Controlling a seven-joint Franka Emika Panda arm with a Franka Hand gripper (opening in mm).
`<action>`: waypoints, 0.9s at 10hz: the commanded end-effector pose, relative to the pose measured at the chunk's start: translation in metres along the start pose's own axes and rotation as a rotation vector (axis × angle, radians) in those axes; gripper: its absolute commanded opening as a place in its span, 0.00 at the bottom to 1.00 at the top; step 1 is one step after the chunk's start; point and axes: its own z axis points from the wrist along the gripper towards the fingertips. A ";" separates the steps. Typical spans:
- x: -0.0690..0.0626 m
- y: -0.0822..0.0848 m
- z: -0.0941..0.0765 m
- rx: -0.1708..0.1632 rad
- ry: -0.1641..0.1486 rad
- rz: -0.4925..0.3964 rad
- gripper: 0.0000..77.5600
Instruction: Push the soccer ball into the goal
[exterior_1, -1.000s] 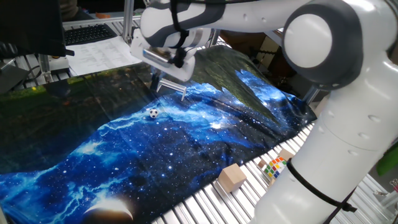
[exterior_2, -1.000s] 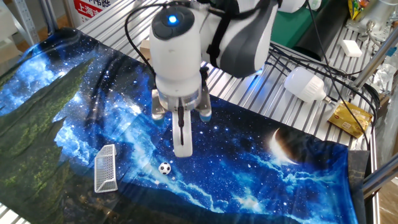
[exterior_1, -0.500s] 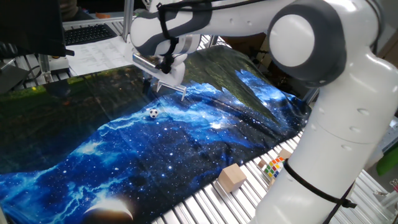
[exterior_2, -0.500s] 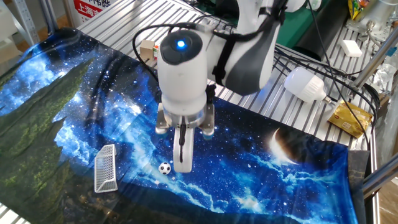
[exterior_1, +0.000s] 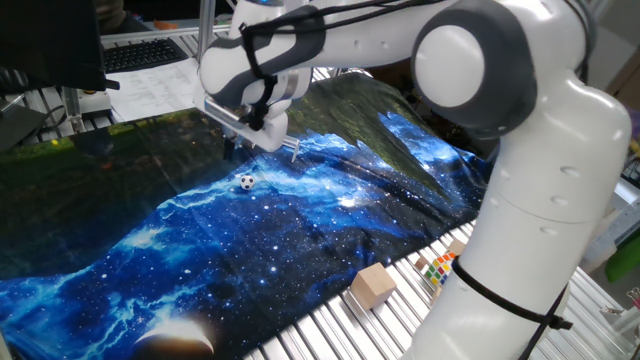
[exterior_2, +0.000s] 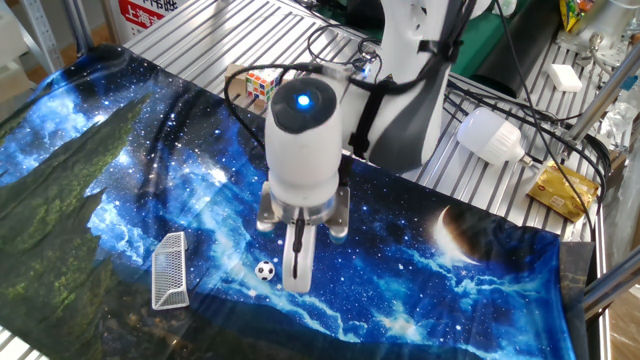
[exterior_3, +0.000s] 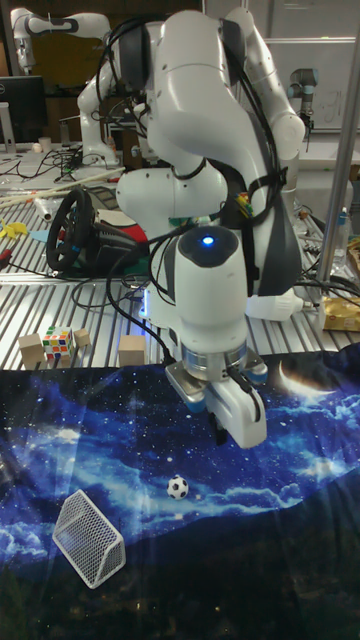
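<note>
Tall fixed view: ball (exterior_3: 178, 487) on cloth, apart from goal (exterior_3: 88, 537) at its 8 o'clock | gripper (exterior_3: 240, 425) fingers together, empty, at ball's 1 o'clock, not touching | push not yet done

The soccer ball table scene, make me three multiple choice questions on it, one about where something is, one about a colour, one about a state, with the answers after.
1. Where does the soccer ball lie?
A. inside the goal
B. on the cloth, between the goal and the gripper
C. on the bare metal slats

2. What colour is the light on the arm's wrist?
A. blue
B. red
C. green

3. How do the gripper and the ball stand to each other?
A. ball clamped in the jaws
B. ball resting on top of the gripper
C. gripper just beside the ball, not holding it

Answers: 1 B, the goal lies to one side and the gripper to the other. 2 A, the light glows blue. 3 C, the ball sits free on the cloth.
</note>
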 end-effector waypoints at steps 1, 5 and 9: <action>0.001 0.000 0.023 0.006 -0.022 0.028 0.00; -0.005 -0.004 0.045 0.004 -0.035 0.034 0.00; -0.010 -0.007 0.066 0.010 -0.068 0.027 0.00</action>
